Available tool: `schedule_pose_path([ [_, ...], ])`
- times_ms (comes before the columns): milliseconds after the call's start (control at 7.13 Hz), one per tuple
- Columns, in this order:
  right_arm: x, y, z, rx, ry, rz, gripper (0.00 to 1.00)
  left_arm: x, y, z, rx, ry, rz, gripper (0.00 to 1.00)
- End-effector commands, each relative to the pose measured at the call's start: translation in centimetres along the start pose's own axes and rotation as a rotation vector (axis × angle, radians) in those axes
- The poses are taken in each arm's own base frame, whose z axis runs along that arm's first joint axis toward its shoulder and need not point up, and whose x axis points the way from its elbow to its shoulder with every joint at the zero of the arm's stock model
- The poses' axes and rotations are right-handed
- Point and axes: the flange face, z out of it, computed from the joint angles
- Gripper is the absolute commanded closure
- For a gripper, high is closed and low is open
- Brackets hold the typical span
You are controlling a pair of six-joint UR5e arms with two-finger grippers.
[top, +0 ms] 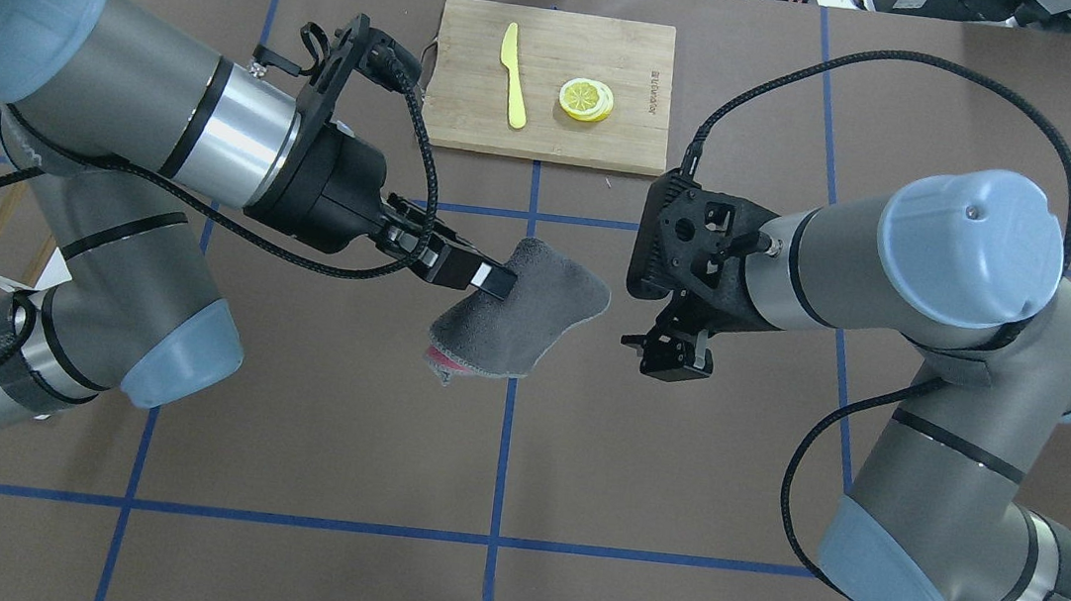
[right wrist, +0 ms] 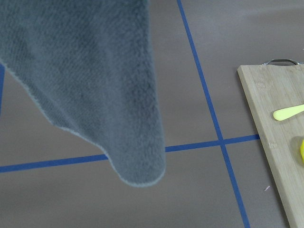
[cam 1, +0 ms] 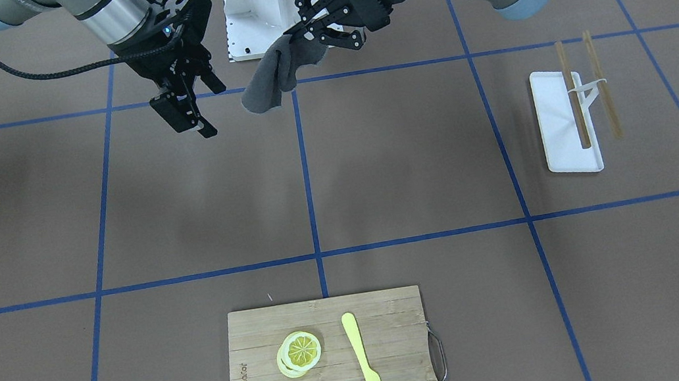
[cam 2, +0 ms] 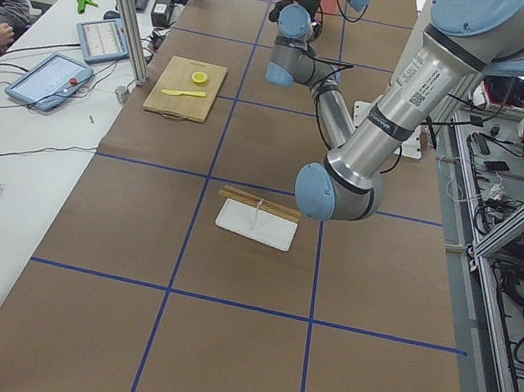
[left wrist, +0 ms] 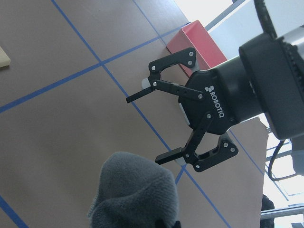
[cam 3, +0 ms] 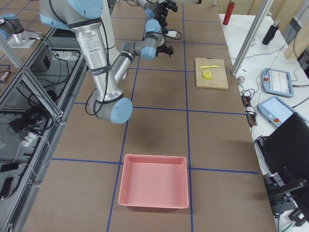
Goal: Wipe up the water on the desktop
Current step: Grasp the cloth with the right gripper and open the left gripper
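so the left fingers [top: 488, 279] pinch the grey cloth [top: 533, 325] clear of the worktop [top: 657, 473], dangling it by the wide-spread right fingers [left wrist: 170, 155], guessing a handover

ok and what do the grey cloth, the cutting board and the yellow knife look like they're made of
The grey cloth looks like soft fleecy fabric, perhaps microfibre: nubbly pile, limp drape. The cutting board looks like matte bamboo or wood: pale grained strips. The knife seems plastic: uniform yellow, one piece.
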Motion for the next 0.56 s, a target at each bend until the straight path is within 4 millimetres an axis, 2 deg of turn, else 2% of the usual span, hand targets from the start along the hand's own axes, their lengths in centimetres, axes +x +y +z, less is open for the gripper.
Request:
schedule_pose_path([
  [0, -1.7, -1.2, 1.1, 0.004, 0.013, -0.02, 0.03, 0.7, -0.5, 0.1, 0.015, 0.006, -0.017, 1.0],
  [140, -1.9, -1.3, 1.2, 0.004, 0.011, -0.021, 0.07, 0.9, -0.2, 0.7, 0.014, 0.009, -0.019, 1.0],
  [421, -1.7, -1.1, 1.2, 0.001, 0.013, -0.019, 0.28, 1.2, 0.2, 1.6, 0.024, 0.008, -0.021, 1.0],
])
